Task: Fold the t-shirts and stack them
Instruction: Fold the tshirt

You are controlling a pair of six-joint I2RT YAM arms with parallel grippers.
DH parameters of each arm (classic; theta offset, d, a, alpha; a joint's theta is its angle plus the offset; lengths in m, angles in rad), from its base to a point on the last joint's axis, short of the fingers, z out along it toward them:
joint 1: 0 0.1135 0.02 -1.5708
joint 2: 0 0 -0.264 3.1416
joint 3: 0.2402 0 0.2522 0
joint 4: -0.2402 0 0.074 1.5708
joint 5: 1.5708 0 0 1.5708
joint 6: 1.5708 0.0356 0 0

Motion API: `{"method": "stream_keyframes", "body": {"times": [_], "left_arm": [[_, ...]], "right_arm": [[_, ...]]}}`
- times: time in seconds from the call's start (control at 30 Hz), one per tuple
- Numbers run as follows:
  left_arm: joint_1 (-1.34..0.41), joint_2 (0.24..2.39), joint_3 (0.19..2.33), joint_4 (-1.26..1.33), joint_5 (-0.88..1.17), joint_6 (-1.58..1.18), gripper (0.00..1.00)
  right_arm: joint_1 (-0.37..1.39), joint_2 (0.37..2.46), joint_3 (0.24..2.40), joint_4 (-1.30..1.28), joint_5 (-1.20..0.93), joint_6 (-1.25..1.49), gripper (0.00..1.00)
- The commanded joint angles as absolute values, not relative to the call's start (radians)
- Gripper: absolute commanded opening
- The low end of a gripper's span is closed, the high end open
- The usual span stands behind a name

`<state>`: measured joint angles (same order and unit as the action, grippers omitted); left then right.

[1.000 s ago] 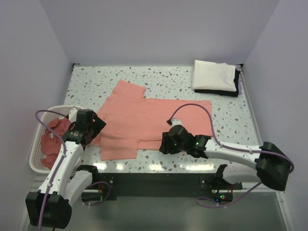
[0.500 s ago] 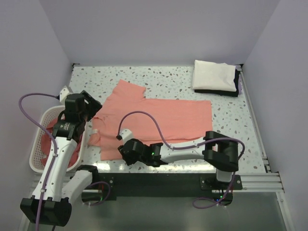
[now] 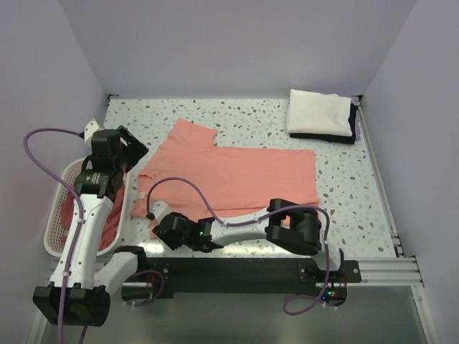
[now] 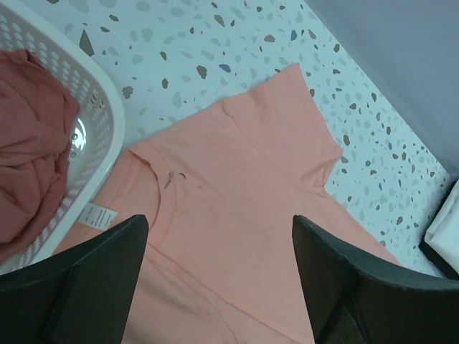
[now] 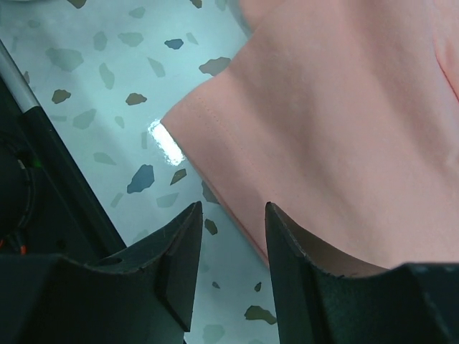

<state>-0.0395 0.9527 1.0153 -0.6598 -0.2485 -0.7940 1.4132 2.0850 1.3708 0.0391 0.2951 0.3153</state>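
Note:
A salmon-pink t-shirt [image 3: 237,179] lies spread flat on the speckled table, its collar and white neck label [image 4: 99,213] towards the left. My left gripper [image 3: 123,152] hangs open and empty above the collar end, by the basket; in the left wrist view [image 4: 219,222] the cloth lies below its wide-apart fingers. My right gripper [image 3: 162,231] reaches far left to the shirt's near left corner. In the right wrist view [image 5: 233,208] it is open, and the hem of the shirt [image 5: 330,129] runs under the gap between its fingers. More pink shirts [image 3: 72,208] lie crumpled in the basket.
A white lattice basket [image 3: 54,215] stands at the left table edge; its rim [image 4: 79,93] shows in the left wrist view. A folded white cloth on a dark one [image 3: 320,115] lies at the back right. The black front rail [image 5: 43,179] is close to my right gripper.
My right arm has swept left along the near edge, from the shirt's middle to its near left corner. My left gripper has moved back and up towards the collar.

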Motion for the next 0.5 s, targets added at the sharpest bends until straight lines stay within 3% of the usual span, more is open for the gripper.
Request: {"method": "stream_keyframes", "body": {"times": [0.0,0.27,0.47], "left_arm": [[-0.003,0.969,1.063,-0.631,-0.213,-0.747,0.86],[0.046,1.011,1.029,-0.572,-0.130,-0.739,0.86],[0.054,1.034,1.000,-0.560,-0.117,-0.724,0.86]], "right_arm": [[1.416,2.118,1.437,0.046,0.316,0.278,0.44],[1.417,2.187,1.485,0.035,0.342,0.264,0.43],[1.414,2.184,1.493,0.005,0.376,0.261,0.19]]}}
